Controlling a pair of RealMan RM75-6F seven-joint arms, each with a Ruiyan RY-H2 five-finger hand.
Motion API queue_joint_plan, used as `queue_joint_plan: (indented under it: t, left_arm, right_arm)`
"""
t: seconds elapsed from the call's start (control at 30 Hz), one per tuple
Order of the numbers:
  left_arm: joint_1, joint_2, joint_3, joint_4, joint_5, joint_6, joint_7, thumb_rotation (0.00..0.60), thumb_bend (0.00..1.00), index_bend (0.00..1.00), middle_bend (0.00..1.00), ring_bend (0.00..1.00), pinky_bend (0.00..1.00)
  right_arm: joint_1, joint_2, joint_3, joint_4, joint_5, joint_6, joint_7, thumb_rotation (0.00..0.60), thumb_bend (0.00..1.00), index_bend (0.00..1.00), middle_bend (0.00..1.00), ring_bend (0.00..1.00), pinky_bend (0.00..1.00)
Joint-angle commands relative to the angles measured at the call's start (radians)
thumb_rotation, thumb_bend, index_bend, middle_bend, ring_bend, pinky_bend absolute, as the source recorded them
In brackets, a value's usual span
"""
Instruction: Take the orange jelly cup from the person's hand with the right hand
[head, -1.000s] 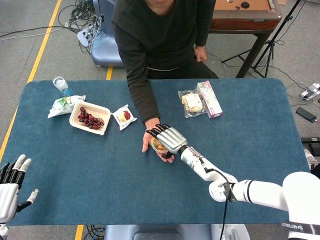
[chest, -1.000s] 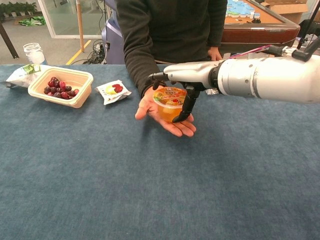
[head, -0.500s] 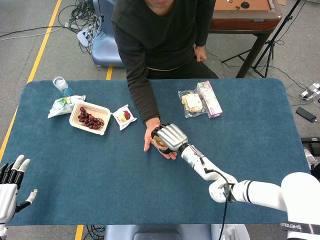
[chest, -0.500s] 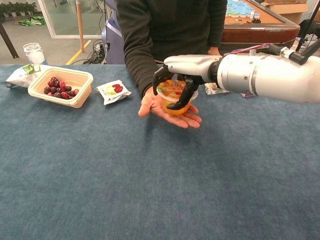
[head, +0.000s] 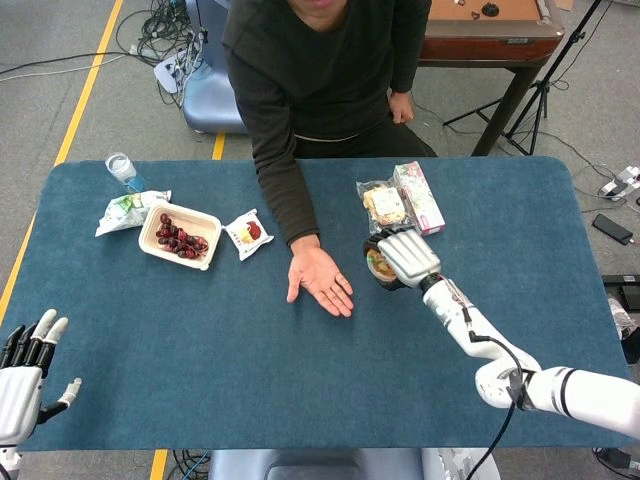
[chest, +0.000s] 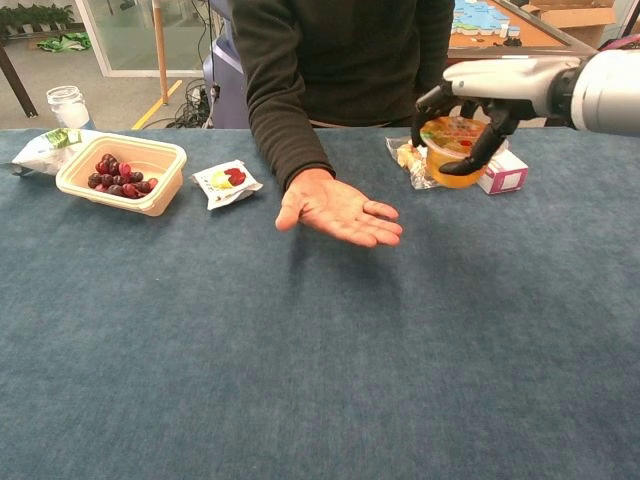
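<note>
My right hand grips the orange jelly cup from the right side, its fingers curled around the rim. The cup hangs above the table, well to the right of the person's hand, which lies palm up and empty. My left hand rests at the near left corner with its fingers spread and nothing in it; only the head view shows it.
A tray of grapes, a small snack packet, a bag and a bottle lie at the left. A wrapped snack and a pink box sit right behind the held cup.
My right hand closed on the cup in the person's palm, lifted it off and carried it to the right. The person's palm is now empty. The left hand stayed put.
</note>
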Motion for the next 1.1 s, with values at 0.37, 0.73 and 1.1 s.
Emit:
queue_joint_plan:
  t: [0.37,0.73,1.1]
  left_arm:
    - [-0.003,-0.007,0.001,0.004,-0.001,-0.007,0.003,0.600,0.30,0.02,0.00,0.00,0.00]
    - [-0.005,-0.008,0.001,0.000,-0.001,-0.011,0.010,0.600,0.30,0.02,0.00,0.00,0.00]
    - [-0.005,-0.005,0.000,-0.002,-0.003,-0.009,0.011,0.600,0.30,0.02,0.00,0.00,0.00]
  right_arm:
    - [-0.056,-0.100,-0.072,0.248,-0.050,-0.083,0.123,0.600,0.51,0.50,0.37,0.24,0.49]
    - [-0.078,-0.135,-0.093,0.296,-0.102,-0.097,0.142,0.600,0.50,0.07,0.09,0.02,0.16]
    - [-0.126,-0.013,-0.095,0.134,-0.114,-0.016,0.098,0.600,0.50,0.00,0.00,0.00,0.05]
